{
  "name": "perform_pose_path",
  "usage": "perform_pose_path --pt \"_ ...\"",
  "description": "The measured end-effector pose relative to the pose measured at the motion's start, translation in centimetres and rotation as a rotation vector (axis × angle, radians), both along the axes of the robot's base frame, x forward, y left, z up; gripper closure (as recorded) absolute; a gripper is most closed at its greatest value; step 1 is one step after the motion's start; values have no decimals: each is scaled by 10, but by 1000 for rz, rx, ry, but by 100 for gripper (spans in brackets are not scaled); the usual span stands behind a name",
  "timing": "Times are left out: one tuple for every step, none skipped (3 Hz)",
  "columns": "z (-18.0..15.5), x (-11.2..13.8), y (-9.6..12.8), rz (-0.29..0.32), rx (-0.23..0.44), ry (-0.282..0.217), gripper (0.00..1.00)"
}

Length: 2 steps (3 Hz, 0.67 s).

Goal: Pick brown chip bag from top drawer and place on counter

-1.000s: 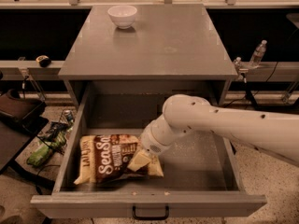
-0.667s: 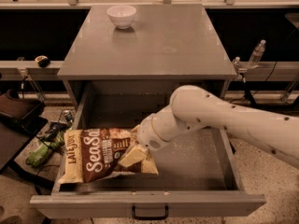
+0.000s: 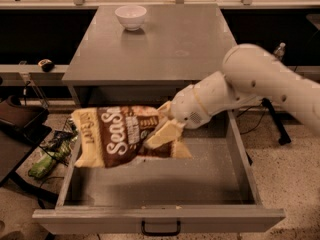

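The brown chip bag [image 3: 120, 135], with cream-yellow ends and white "Sea Salt" lettering, hangs in the air above the open top drawer [image 3: 160, 218], over its left half. My gripper [image 3: 167, 129] is shut on the bag's right end and holds it clear of the drawer floor, just below the front edge of the counter [image 3: 165, 44]. The bag's left end sticks out past the drawer's left wall. The white arm reaches in from the right.
A white bowl [image 3: 131, 17] stands at the back left of the counter. Cables and green items [image 3: 47, 156] lie on the floor left of the drawer. A small bottle [image 3: 280, 50] stands at the right behind the arm. The drawer's black pull handle [image 3: 161, 230] faces the camera.
The gripper has lifted the bag from the drawer floor almost straight up. The bag now hangs above the drawer near counter height.
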<state>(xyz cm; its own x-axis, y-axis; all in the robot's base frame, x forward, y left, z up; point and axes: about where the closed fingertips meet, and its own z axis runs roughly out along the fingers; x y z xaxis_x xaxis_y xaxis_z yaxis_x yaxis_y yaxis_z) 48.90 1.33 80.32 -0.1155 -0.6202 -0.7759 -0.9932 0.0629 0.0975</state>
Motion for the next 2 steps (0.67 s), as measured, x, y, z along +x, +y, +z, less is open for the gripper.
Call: perform_pose_path --pt "42 29 -31 -32 -40 47 100" --pt "85 77 -56 -152 -87 50 100"
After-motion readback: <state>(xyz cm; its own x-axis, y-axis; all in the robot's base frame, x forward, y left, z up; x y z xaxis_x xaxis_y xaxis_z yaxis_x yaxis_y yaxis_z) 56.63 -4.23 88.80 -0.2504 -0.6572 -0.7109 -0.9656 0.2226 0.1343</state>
